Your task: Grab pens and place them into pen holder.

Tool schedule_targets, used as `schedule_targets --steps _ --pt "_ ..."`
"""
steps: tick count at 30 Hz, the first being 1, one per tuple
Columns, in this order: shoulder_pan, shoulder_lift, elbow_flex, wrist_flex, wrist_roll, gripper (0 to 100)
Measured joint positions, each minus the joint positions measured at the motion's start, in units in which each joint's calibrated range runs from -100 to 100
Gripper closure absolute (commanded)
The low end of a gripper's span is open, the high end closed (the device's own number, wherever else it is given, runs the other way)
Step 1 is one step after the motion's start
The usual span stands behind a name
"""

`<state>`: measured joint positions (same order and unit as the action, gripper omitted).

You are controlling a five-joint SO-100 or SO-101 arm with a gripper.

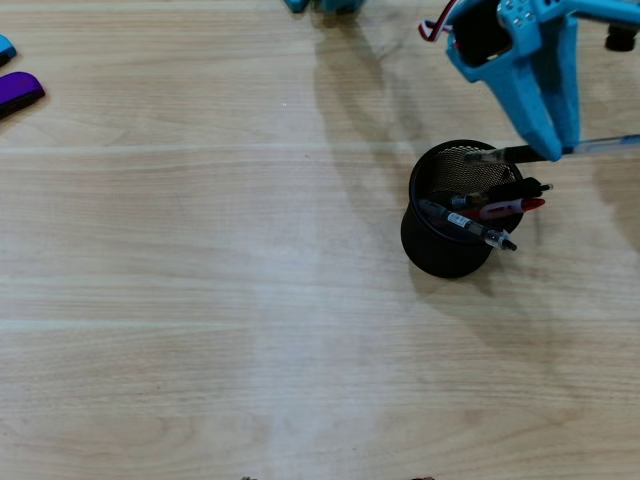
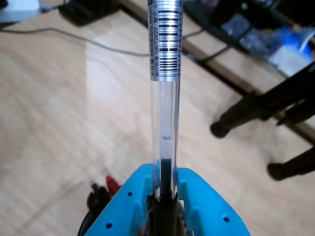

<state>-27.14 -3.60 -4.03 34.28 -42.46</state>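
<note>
The black wire-mesh pen holder (image 1: 452,250) stands on the wooden table at the right in the overhead view. Three pens lean in it: a black one (image 1: 528,188), a red-and-clear one (image 1: 512,208) and a clear one with dark ends (image 1: 466,224). My blue gripper (image 1: 548,152) is shut on a fourth, clear-barrelled pen (image 1: 610,146), held roughly level, its dark end over the holder's far rim. In the wrist view my gripper (image 2: 163,184) clamps this pen (image 2: 165,98), which bears a barcode label. The red (image 2: 112,183) and black (image 2: 93,189) pen ends show below left.
A purple object (image 1: 18,92) and a blue piece (image 1: 5,47) lie at the table's left edge. The arm's base parts (image 1: 325,5) sit at the top edge. Beyond the table, the wrist view shows black legs (image 2: 256,108) and cables (image 2: 74,37).
</note>
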Motion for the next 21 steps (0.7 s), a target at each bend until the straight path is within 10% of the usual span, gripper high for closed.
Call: schedule_targets --steps 21 --pt "0.51 -2.12 28.15 -13.70 -1.10 81"
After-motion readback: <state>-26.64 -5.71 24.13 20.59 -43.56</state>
